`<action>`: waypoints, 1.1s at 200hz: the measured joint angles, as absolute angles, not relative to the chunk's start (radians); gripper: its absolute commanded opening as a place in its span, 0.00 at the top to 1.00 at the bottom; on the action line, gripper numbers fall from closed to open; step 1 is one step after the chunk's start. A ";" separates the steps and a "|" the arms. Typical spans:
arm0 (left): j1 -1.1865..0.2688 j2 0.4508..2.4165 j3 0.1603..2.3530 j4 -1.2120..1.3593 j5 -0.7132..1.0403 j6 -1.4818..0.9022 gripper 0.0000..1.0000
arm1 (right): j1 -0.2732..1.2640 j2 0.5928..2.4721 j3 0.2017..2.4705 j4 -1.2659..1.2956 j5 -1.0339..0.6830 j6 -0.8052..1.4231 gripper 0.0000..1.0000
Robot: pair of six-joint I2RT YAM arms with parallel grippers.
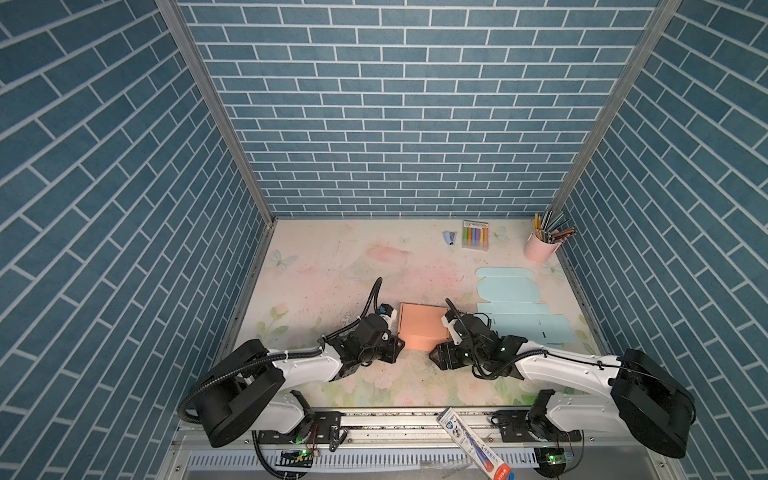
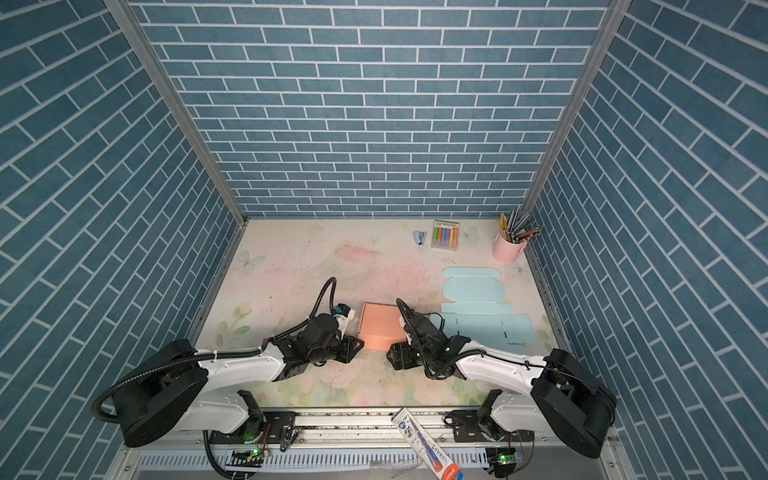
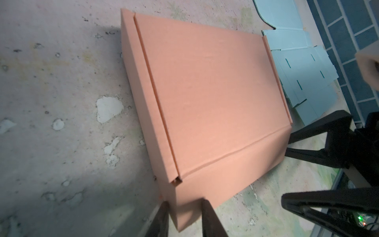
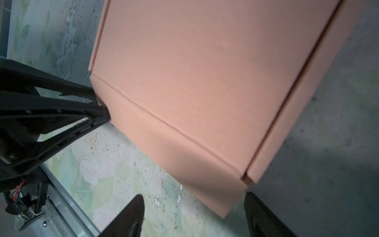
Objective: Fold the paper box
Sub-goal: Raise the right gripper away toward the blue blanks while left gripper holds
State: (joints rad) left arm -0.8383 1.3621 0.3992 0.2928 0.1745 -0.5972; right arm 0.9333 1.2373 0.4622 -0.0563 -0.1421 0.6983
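A: What does the scene hold?
B: One salmon paper box (image 1: 422,328), one flat light-blue box blank (image 1: 511,307), one marker pack (image 1: 475,235), one stapler (image 1: 449,238) and one pink pencil cup (image 1: 538,249). They lie on a worn floral tabletop (image 1: 332,266) inside blue brick-pattern walls (image 1: 395,124).
A: And the box?
B: It sits front-centre, folded, with its lid flat. The left gripper (image 3: 184,202) pinches one near corner. The right gripper (image 4: 193,196) gapes around the other.

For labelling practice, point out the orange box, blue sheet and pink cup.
orange box (image 1: 422,326): in a top view, lid
blue sheet (image 1: 507,289): in a top view, upper panel
pink cup (image 1: 538,250): in a top view, wall
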 measured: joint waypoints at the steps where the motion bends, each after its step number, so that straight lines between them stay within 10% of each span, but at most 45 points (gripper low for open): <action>1: -0.838 1.363 0.400 0.293 0.175 -0.597 0.72 | 0.933 1.237 0.462 -0.057 -0.142 0.698 0.21; 134: -0.838 1.391 0.422 0.301 0.168 -0.593 0.72 | 0.846 1.067 0.609 -0.295 -0.001 0.555 0.18; 220: -0.838 1.416 0.467 0.297 0.164 -0.587 0.72 | 0.599 1.589 0.989 -0.195 -0.197 0.292 0.17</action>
